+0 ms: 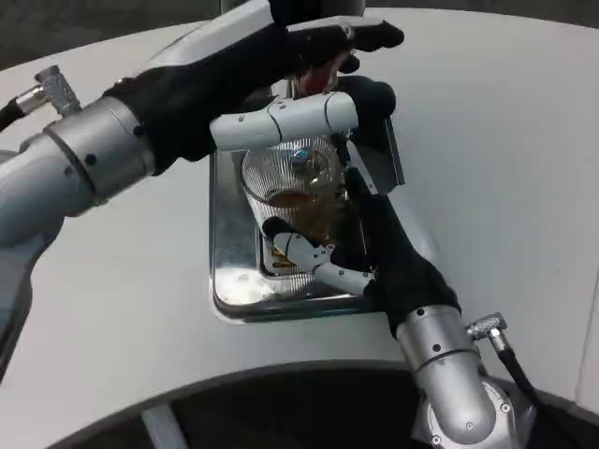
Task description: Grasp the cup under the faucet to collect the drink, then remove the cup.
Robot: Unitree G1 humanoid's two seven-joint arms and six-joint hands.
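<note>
Head view: right hand (pixel 360 253) wrapped around cup (pixel 292 192), white fingers (pixel 304 251) curled across its near side. Cup upright, ribbed, clear, with brown drink low inside, held above metal tray (pixel 229 271) in mid-table. Left hand (pixel 281 75) raised above cup, one white finger (pixel 285 120) stretched across its rim, fingertips apparently pressed on something red behind, likely faucet lever (pixel 318 77); grip hard to judge. White table (pixel 505 168) all round.

My white table (pixel 524 140) curves away before me, its near edge rounded. Beyond its far edge lies dark grey floor (pixel 84 28). Below the near edge all is dark. Light falls evenly, with soft shadows on the tabletop.
</note>
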